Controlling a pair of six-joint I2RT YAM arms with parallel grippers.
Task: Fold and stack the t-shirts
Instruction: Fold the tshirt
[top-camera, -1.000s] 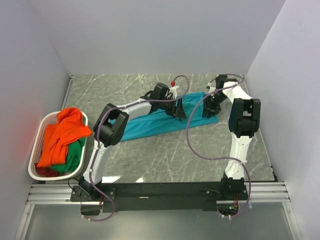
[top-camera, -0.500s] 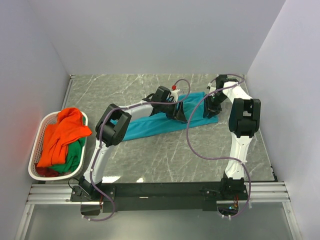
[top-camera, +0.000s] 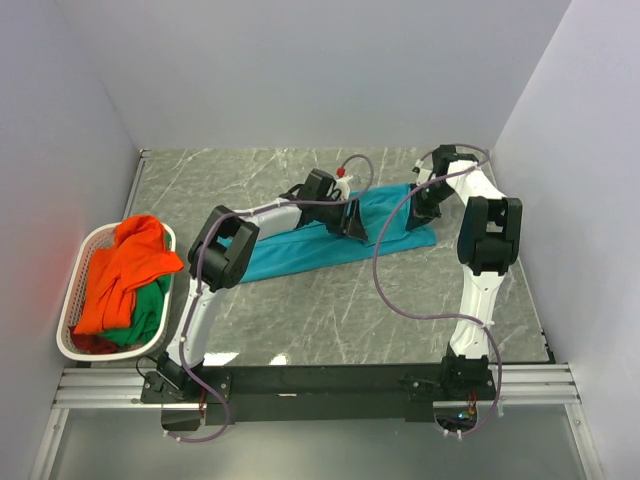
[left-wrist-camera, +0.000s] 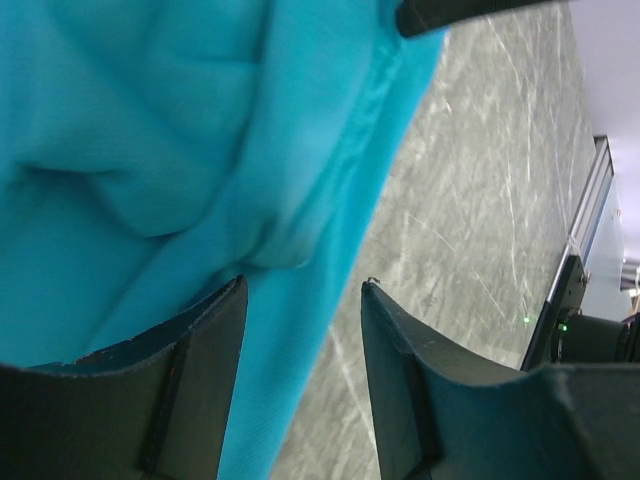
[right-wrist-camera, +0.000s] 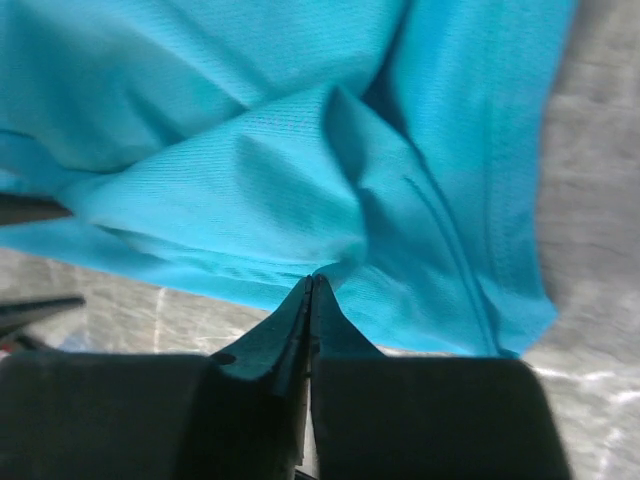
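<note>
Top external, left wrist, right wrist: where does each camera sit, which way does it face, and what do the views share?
Top external: high behind the bases, looking down and forward over the table, teal t-shirt and basket holding the orange t-shirt and green t-shirt; both arms show whole.
Left wrist: on the left arm, looking down past the open left claw at the shirt's edge.
Right wrist: on the right arm, looking down past the right claw, pinched on a shirt fold.
Shared: all three show the teal t-shirt and table.

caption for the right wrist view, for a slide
Right pincer shut on a fold of the teal t-shirt on the table
</note>
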